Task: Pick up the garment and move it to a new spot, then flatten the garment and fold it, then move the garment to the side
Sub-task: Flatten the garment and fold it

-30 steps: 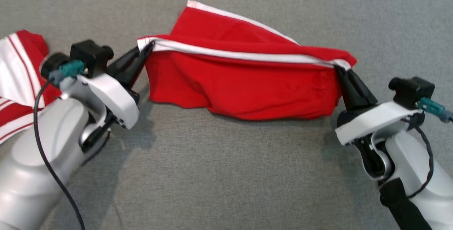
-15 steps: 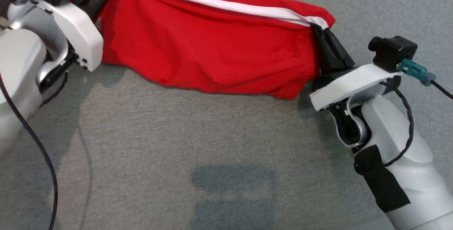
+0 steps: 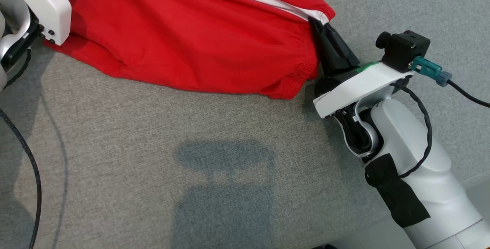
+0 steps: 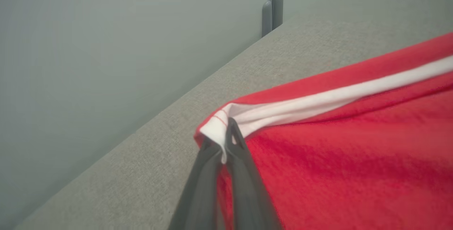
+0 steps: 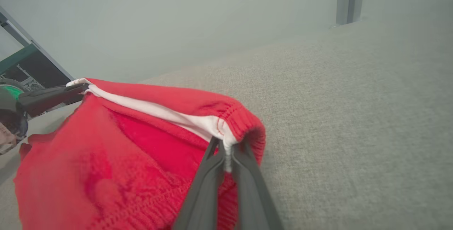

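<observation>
1. Dark fingers of the right hand (image 3: 316, 22) are pressed together on one corner of the red garment (image 3: 183, 38). They pinch it at the end of its white stripe (image 3: 264, 2). In the right wrist view the stripe's end sits squeezed between the two fingertips, just beside a gathered elastic hem (image 5: 244, 120).
2. Across the cloth, the left hand (image 4: 226, 136) is clamped the same way. Its fingers are closed on the opposite corner, where the stripe ends, and the white edge folds over the fingertips.
3. Between the two hands the garment hangs stretched, with the stripe running along its raised top edge. The red body sags below, and its lower edge rests on the grey bench (image 3: 153, 134).
4. In the head view the garment takes up the far left part of the bench, and the right-held corner reaches toward the middle. In the left wrist view a bench edge runs behind the left-held corner, against a pale grey wall (image 4: 106, 46) with a post (image 4: 272, 7).
5. Behind the right hand sits a white wrist housing (image 3: 356, 88) carrying a black camera (image 3: 404, 46) with a teal plug (image 3: 427, 68). A black cable (image 3: 423, 134) loops down the pale forearm.
6. Nearer the bench's near edge, a blocky shadow (image 3: 226, 187) lies on bare fabric.
</observation>
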